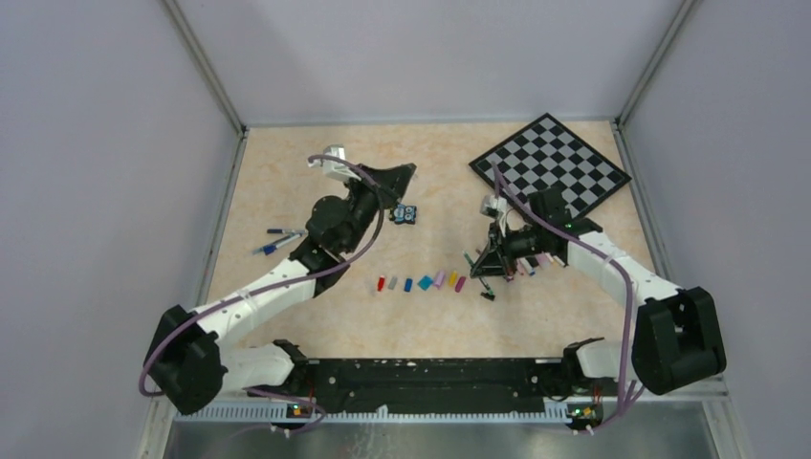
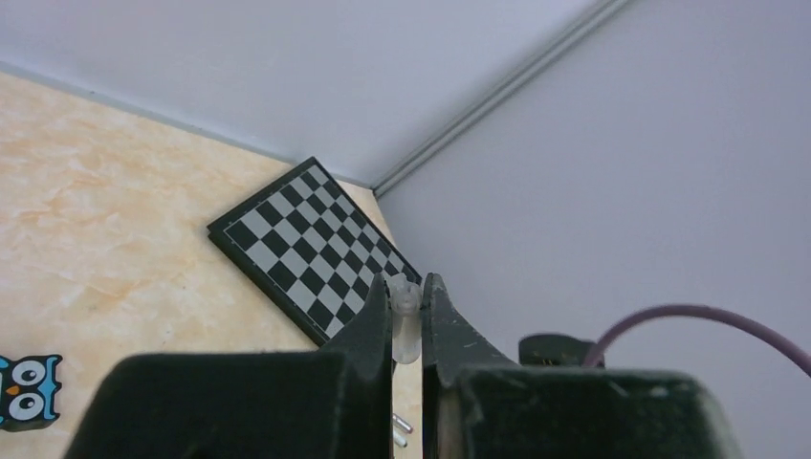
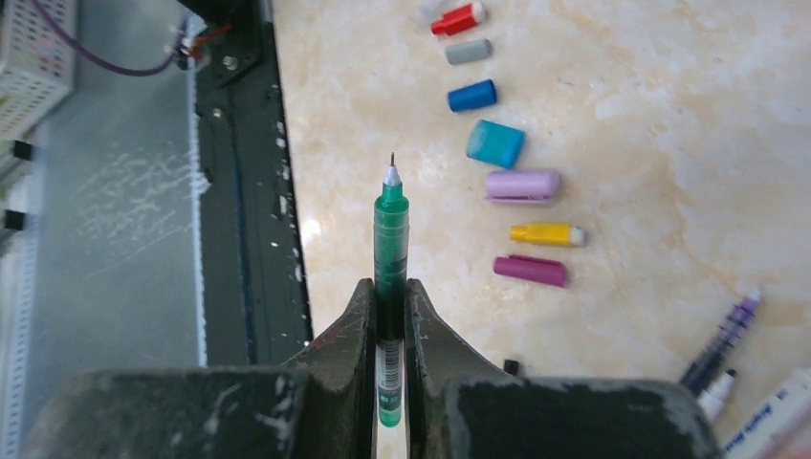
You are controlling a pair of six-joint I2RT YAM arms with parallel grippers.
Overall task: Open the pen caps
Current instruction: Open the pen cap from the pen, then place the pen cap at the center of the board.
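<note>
From above, the left hand (image 1: 405, 174) and right hand (image 1: 484, 258) are too small to read. The pen caps (image 1: 421, 282) lie in a row on the worktop (image 1: 316, 153) between them.

Left wrist: the left hand is closed on a clear cap (image 2: 405, 330), and the owl block (image 2: 27, 390) is cut off at the edge.

Right wrist: the right hand is clamped on a green pen (image 3: 390, 215) with its nib bare. The other pens (image 3: 727, 344) are cropped.

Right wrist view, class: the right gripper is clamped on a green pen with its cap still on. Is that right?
No. The right gripper is clamped on the green pen, but its cap is off: the right wrist view shows the bare needle tip.
</note>
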